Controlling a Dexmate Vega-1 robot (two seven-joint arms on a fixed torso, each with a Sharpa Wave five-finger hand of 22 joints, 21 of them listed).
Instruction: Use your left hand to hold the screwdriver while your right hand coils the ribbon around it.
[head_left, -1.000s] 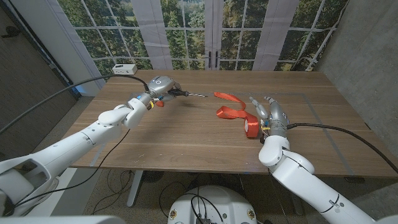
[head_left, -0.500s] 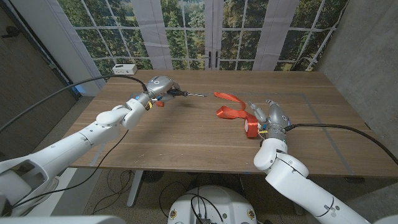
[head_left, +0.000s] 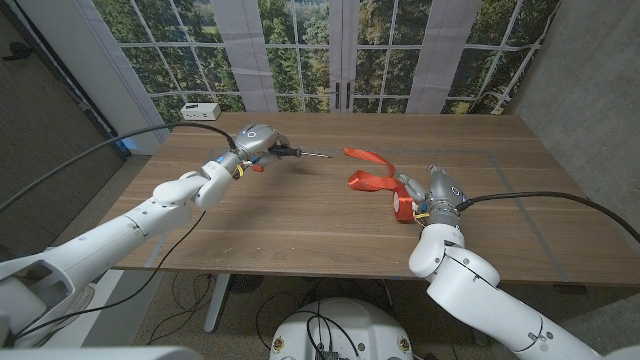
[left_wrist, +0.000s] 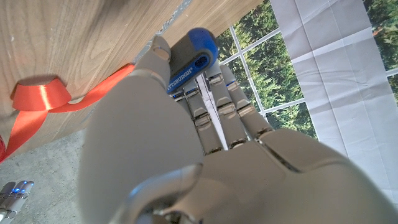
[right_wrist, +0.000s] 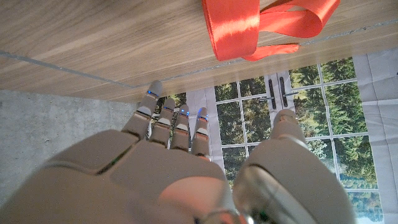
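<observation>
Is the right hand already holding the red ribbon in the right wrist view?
No. The right hand has its fingers spread and holds nothing, and the ribbon lies on the table apart from them.

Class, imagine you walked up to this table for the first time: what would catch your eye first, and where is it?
The bright orange ribbon stands out most, lying loose on the wooden table right of centre, with its roll close beside the right hand, whose fingers are spread and hold nothing. Next is the left hand on the table's left, gripping the blue-handled screwdriver with its shaft pointing toward the ribbon.
</observation>
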